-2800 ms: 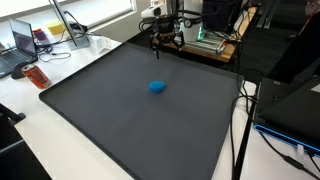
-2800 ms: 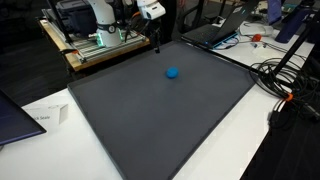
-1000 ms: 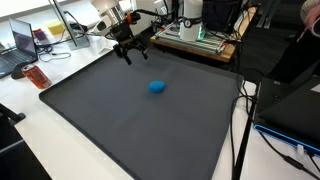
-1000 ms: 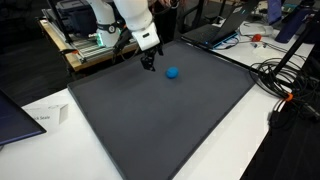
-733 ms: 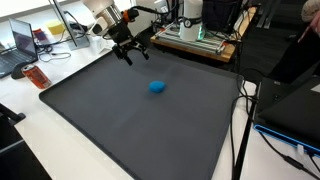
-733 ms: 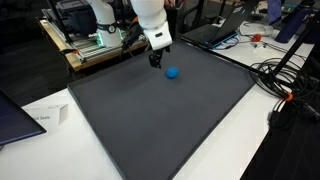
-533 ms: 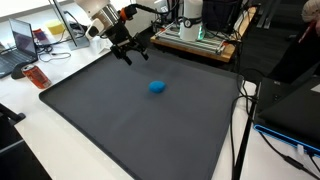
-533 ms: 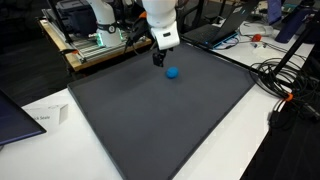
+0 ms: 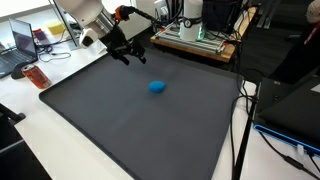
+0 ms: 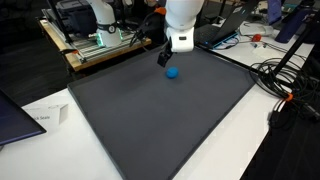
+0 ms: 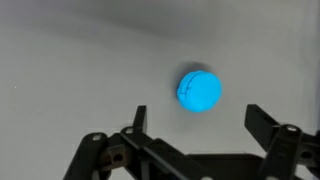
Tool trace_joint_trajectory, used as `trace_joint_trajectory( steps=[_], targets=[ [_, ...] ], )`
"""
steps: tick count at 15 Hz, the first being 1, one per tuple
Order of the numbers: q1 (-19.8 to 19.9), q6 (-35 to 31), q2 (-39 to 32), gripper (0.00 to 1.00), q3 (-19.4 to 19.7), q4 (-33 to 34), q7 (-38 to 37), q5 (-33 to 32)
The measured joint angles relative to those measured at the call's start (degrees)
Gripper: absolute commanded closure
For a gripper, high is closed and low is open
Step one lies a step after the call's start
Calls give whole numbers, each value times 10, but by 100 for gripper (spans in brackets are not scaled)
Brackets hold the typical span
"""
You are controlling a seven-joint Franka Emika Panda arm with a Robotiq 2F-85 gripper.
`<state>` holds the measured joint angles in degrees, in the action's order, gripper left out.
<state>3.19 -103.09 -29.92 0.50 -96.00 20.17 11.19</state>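
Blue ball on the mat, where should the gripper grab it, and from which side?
Probably best to take the ball across its widest middle, coming straight down from above. It is round and sits alone on the flat mat, so no side is better, and the open gripper hangs above the mat, short of the ball.

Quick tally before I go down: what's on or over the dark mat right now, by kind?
Blue ball: 1
Hand, open, above the dark mat: 1
Total: 2
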Motion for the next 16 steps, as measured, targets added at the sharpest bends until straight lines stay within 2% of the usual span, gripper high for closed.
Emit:
trace_joint_trajectory(
  steps=[9, 16],
  targets=[
    [-55, 112, -94, 0, -4, 149, -158, -74],
    [-119, 176, -159, 0, -4, 254, -267, -124]
  ],
)
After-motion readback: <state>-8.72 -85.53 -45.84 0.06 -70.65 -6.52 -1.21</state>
